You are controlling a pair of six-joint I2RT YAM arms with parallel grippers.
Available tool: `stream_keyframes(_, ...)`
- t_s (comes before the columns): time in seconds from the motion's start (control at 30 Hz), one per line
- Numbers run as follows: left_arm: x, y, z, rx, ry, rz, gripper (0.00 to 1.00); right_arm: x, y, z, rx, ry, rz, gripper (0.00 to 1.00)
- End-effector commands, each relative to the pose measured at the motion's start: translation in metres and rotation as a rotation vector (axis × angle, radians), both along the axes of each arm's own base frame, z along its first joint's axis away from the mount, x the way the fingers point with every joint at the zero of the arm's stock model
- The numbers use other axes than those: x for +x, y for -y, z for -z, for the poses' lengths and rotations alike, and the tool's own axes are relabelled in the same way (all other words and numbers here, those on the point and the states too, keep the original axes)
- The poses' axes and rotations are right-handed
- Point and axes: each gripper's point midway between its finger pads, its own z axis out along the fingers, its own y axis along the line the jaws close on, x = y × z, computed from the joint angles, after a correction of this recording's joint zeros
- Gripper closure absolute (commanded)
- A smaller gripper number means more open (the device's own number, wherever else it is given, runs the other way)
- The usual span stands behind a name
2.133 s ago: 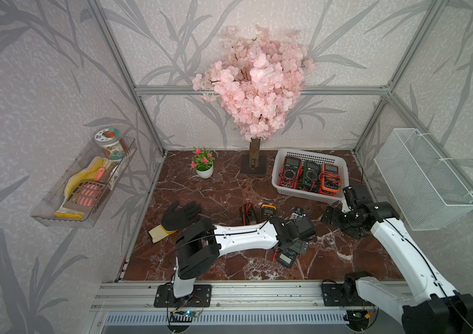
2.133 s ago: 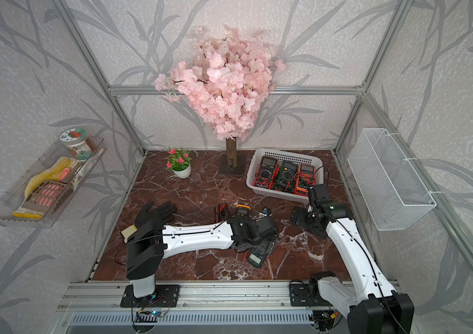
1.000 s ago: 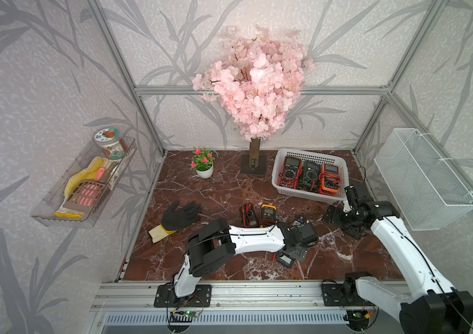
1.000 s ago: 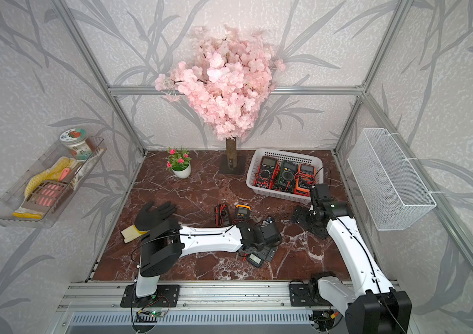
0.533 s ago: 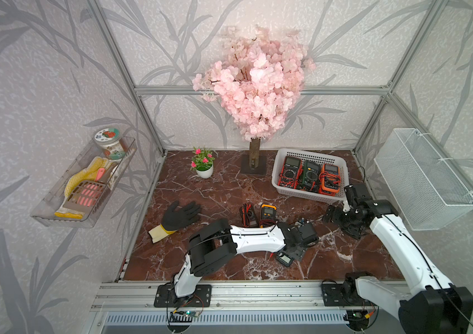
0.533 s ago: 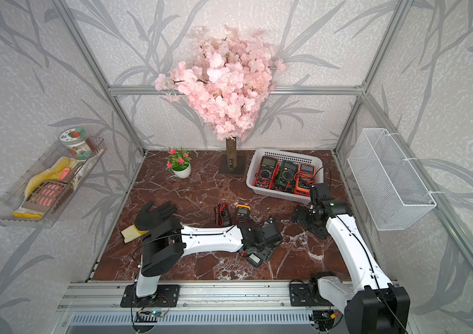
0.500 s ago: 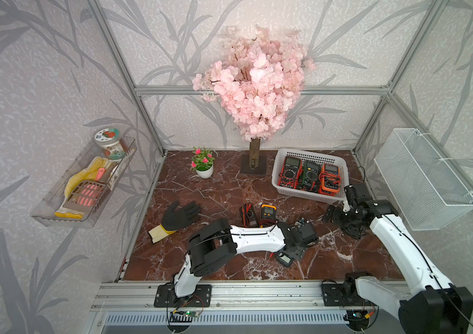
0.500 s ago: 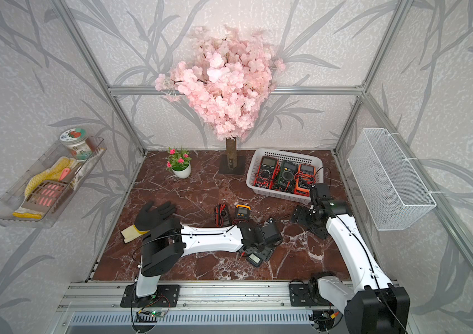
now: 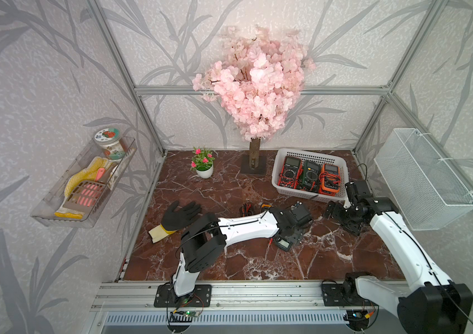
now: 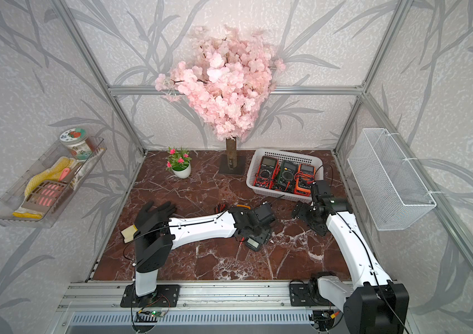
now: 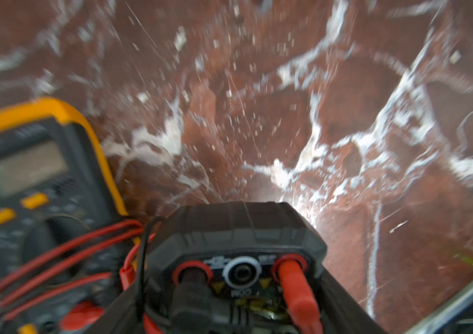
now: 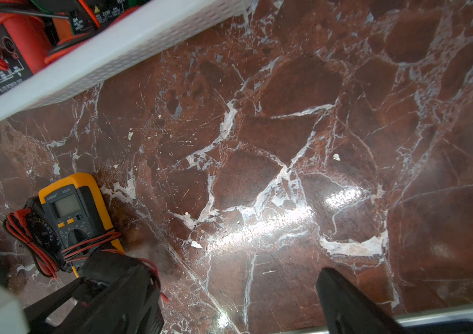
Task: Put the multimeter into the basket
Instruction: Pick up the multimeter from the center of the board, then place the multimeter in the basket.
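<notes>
Right now, in both top views, the left gripper (image 9: 291,235) sits a little right of centre, low over the red-brown marble tabletop (image 9: 229,260). It is clenched on the black multimeter (image 9: 284,245), a flat plastic box whose grey screen end pokes out toward the lower edge of the frame; whether it touches the marble I cannot tell. Well apart from it, at the upper right of the tabletop, stands the low white plastic basket (image 9: 310,152) with rows of small holes. It holds a red multimeter (image 9: 290,173), a green multimeter (image 9: 311,175) and an orange multimeter (image 9: 329,180) side by side. The right gripper (image 9: 342,219) hangs just below the basket's right corner, jaws spread and holding nothing. A yellow-cased multimeter (image 10: 241,206) peeks out above the left forearm (image 10: 200,228). From the left wrist, blurred, the black multimeter (image 11: 238,231) fills the gap between the dark fingers (image 11: 342,306), with a red plug (image 11: 293,277) and a black plug (image 11: 192,289) in its sockets and the yellow-cased multimeter (image 11: 27,173) just beside it. From the right wrist, the two fingers (image 12: 345,303) stand wide apart over bare marble, with the basket (image 12: 114,55) wall and the yellow-cased multimeter (image 12: 76,208) beyond them.
</notes>
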Motion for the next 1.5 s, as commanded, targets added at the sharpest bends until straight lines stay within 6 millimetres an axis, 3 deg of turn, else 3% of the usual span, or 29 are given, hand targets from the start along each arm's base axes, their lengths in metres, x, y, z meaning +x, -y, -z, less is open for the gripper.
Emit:
stream_keyframes(0.0,0.013,0.005,-0.050,-0.076,0.057,0.025,0.50,0.014,0.003,-0.011,0.000,0.045,0.032,0.03)
stream_keyframes(0.37,0.063,0.019,-0.111,-0.194,0.148,0.031,0.50,0.021,0.012,-0.012,-0.014,0.064,0.082,0.03)
stream_keyframes(1.0,0.167,0.045,-0.137,-0.304,0.237,-0.049,0.49,0.018,0.015,-0.008,-0.021,0.069,0.056,0.03)
stream_keyframes(1.47,0.235,0.084,-0.181,-0.629,0.316,-0.104,0.47,0.009,0.016,0.010,-0.026,0.021,0.036,0.03)
